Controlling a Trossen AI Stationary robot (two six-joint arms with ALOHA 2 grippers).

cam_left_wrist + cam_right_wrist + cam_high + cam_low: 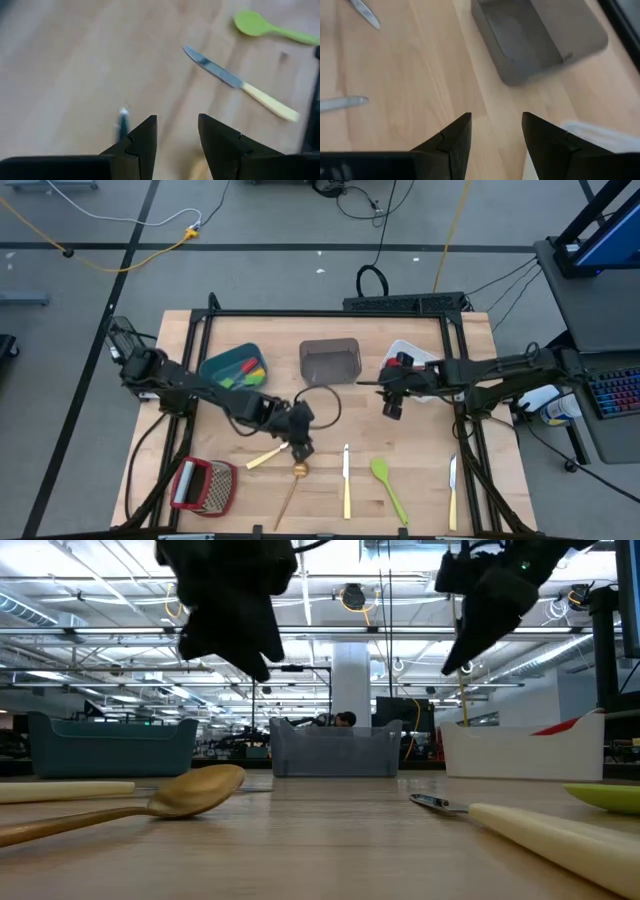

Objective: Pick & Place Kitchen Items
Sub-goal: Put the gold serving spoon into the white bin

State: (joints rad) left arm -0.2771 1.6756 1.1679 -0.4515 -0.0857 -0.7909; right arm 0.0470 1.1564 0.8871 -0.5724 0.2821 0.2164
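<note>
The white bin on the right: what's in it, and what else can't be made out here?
- White bin: high view, right arm covers it; low view shows only a red tip over its wall.
- Teal bin: contents too small to tell apart.
- Left wrist view: blurred; a knife and green spatula are recognisable.

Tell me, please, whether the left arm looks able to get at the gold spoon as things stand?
Probably yes: the left end effector hangs open just above the gold spoon, and nothing lies between them; the knife lies clear beside it.
</note>
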